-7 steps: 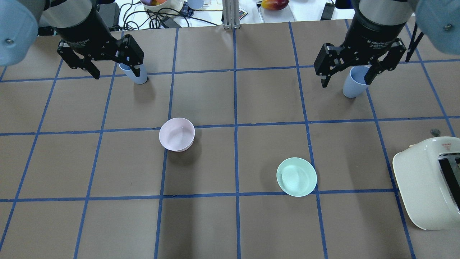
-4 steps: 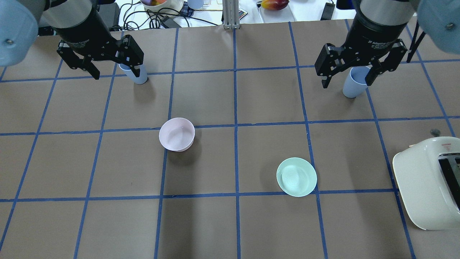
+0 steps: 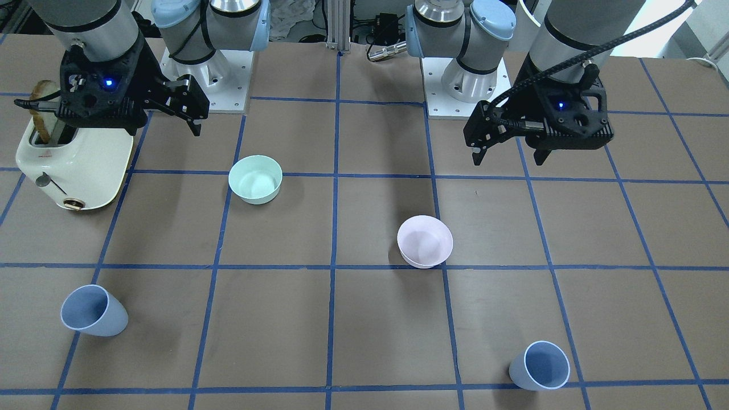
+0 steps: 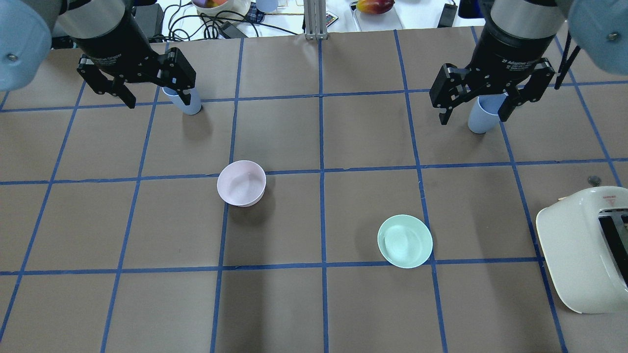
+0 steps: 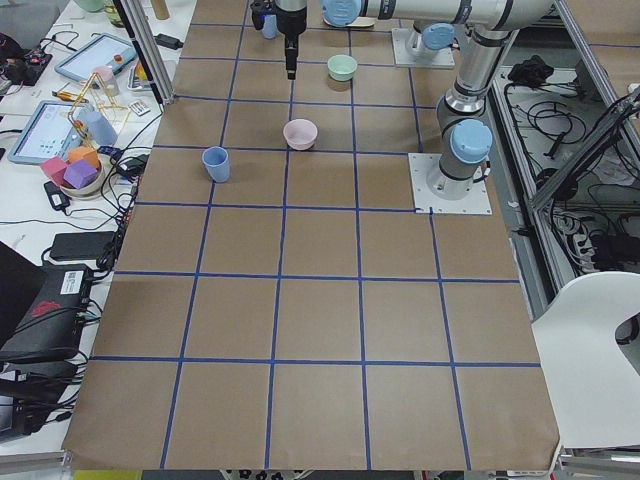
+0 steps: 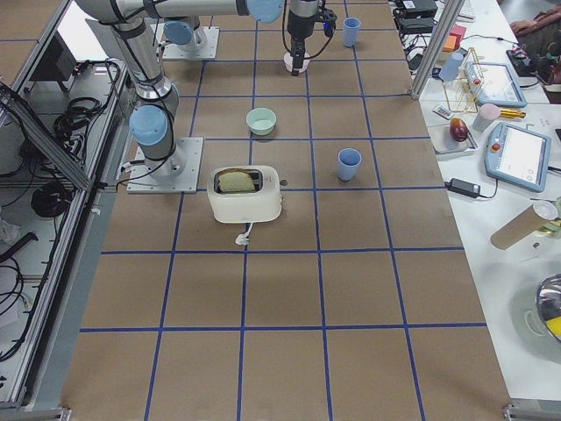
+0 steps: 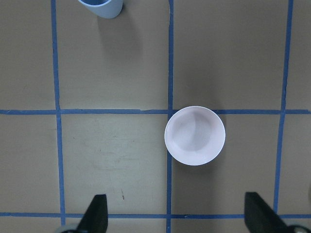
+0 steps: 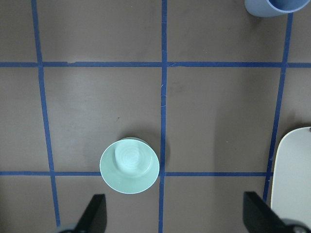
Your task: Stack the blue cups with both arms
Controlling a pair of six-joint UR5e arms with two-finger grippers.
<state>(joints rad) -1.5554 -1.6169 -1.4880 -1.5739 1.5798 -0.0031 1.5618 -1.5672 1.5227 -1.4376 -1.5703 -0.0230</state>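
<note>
Step in hand, as judged: the reach to the cups. Each arm should pass outward over its bowl, centre above its cup, descend vertically and close below the rim without tipping it.

The left gripper (image 4: 161,102) hangs high, just short of the pink bowl (image 3: 425,241), jaws released and empty. The right gripper (image 4: 474,116) hangs likewise short of the mint bowl (image 3: 256,179). Farther out, the left-side blue cup (image 3: 540,366) and the right-side blue cup (image 3: 94,311) stand upright on the surface (image 3: 342,330), well apart.
</note>
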